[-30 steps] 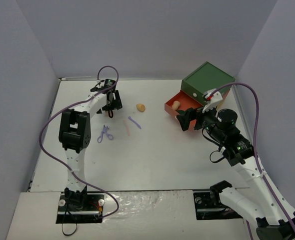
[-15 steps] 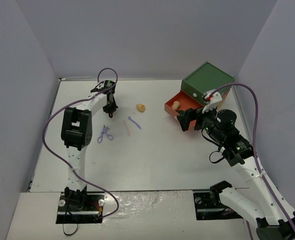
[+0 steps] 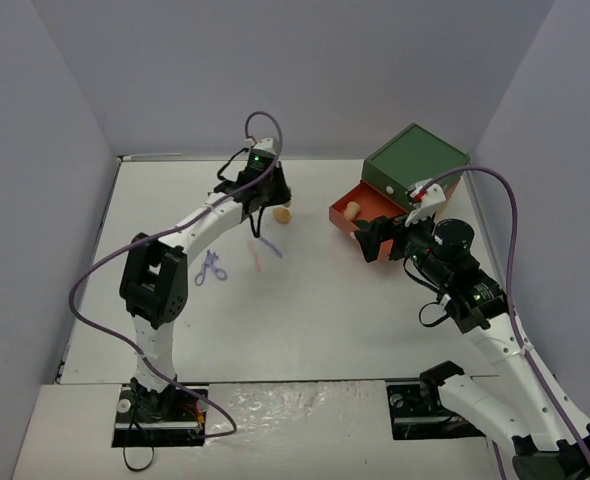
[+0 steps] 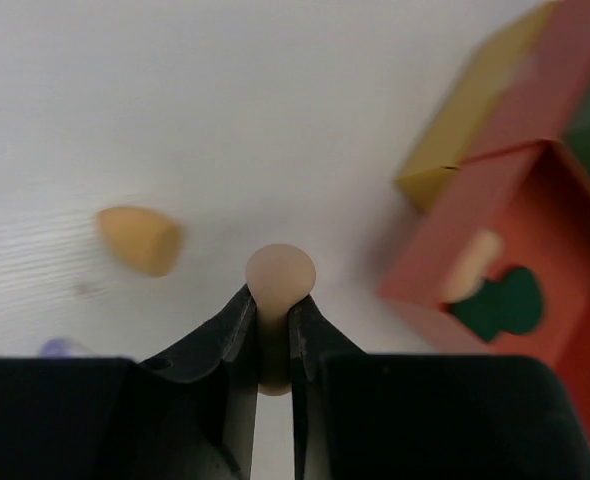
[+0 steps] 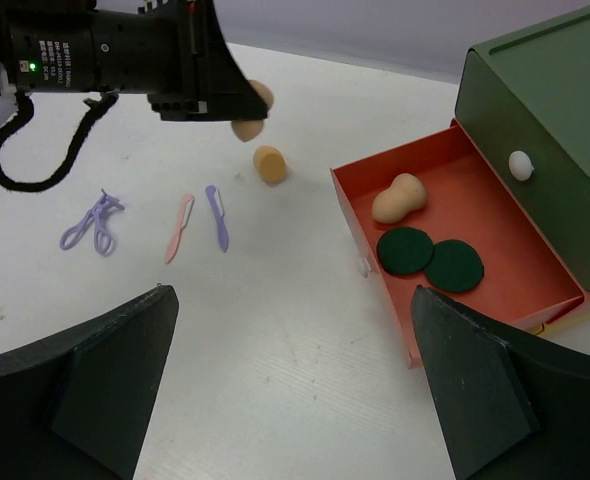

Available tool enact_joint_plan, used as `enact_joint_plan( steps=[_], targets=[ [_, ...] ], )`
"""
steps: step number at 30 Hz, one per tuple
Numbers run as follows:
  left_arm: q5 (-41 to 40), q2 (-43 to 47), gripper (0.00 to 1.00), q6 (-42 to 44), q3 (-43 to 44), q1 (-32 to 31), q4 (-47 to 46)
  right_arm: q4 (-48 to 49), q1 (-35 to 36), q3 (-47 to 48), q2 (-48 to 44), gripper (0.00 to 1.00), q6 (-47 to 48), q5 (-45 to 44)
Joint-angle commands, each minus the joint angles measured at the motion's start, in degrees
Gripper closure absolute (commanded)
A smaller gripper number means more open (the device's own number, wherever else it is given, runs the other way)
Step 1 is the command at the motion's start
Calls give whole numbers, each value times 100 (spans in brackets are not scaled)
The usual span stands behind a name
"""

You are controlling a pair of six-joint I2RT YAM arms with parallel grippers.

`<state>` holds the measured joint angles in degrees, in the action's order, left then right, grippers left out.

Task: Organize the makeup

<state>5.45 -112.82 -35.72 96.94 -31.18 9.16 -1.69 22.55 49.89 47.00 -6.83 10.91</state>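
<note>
White table [image 3: 305, 330], grey walls [image 3: 305, 70] on three sides.

Top view: L gripper [image 3: 265, 200] toward back centre, jaws closed; load too small to tell from up here. Loose sponge [image 3: 283, 214] on table just beside it. Nearer the bases, pink stick [image 3: 256, 255] and lilac stick [image 3: 269, 245] close together, not touching; scissor tool [image 3: 211, 267] further left. Chest [image 3: 415, 160] at back right, red drawer [image 3: 340, 215] pulled out, drawer sponge [image 3: 352, 210] inside. R gripper [image 3: 370, 240] spread wide, nothing in it, just in front of drawer.

L wrist: L gripper [image 4: 270, 300] pinched tight on held sponge [image 4: 280, 272], rounded end poking out past fingertips. Loose sponge [image 4: 138, 238] off to left on table. Drawer [image 4: 535, 230] at right w/ drawer sponge [image 4: 472, 265] touching a green disc [image 4: 500, 305].

R wrist: R gripper [image 5: 290, 330] fully apart, empty, facing the table. Held sponge [image 5: 247, 128] in L gripper [image 5: 240, 105], close above loose sponge [image 5: 268, 163] in frame. Pink stick [image 5: 179, 228], lilac stick [image 5: 216, 216], scissor tool [image 5: 93, 222] in a row at left. Drawer [image 5: 495, 225]: drawer sponge [image 5: 398, 198] plus two discs [image 5: 405, 250], overlapping. White knob [image 5: 520, 165] on chest [image 5: 565, 110].
</note>
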Motion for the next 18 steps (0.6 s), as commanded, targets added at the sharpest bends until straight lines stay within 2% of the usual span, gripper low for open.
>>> enact_joint_plan(
  steps=[1,7,14,18],
  targets=[
    [377,45,93,-159,791,-495,-757,354,13,27,-102,0,68,-118],
    [487,-391,76,-147,1272,-1002,-1056,354,13,-22,-234,0,55,-199],
    [586,-766,34,154,1959,-1311,-967,345,19,-47,-279,0,41,-197],
    [578,-789,20,301,2032,-1351,-925,336,13,-41,-288,0,50,-212]
  ],
)
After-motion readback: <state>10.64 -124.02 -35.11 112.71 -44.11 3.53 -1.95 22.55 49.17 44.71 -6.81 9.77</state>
